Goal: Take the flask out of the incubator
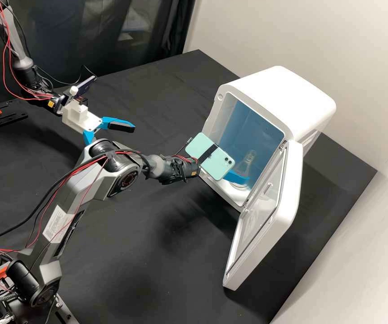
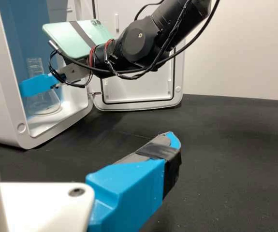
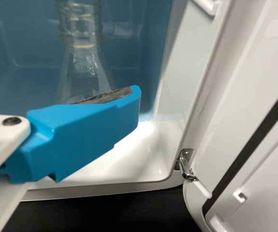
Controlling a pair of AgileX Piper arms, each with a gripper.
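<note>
The white incubator (image 1: 288, 96) stands at the right of the bench, its door (image 1: 272, 216) swung open to the side. A clear glass flask (image 1: 250, 160) stands upright on the floor of the blue-lined chamber. My right gripper (image 1: 238, 174) is inside the chamber opening, open, and one blue finger (image 3: 80, 128) lies close beside the flask's (image 3: 83, 58) cone; whether it touches the glass I cannot tell. Its other finger is hidden. My left gripper (image 1: 106, 128) hovers open and empty over the bench, well left of the incubator (image 2: 13, 130). From there the right arm's finger (image 2: 36, 84) crosses the flask (image 2: 39, 99).
A mint-green phone (image 1: 209, 156) is strapped on the right arm's wrist, just outside the chamber mouth. The door hinge (image 3: 187, 164) is close to the right finger. Bare black bench (image 1: 167, 252) stretches in front of the incubator; a white wall stands behind.
</note>
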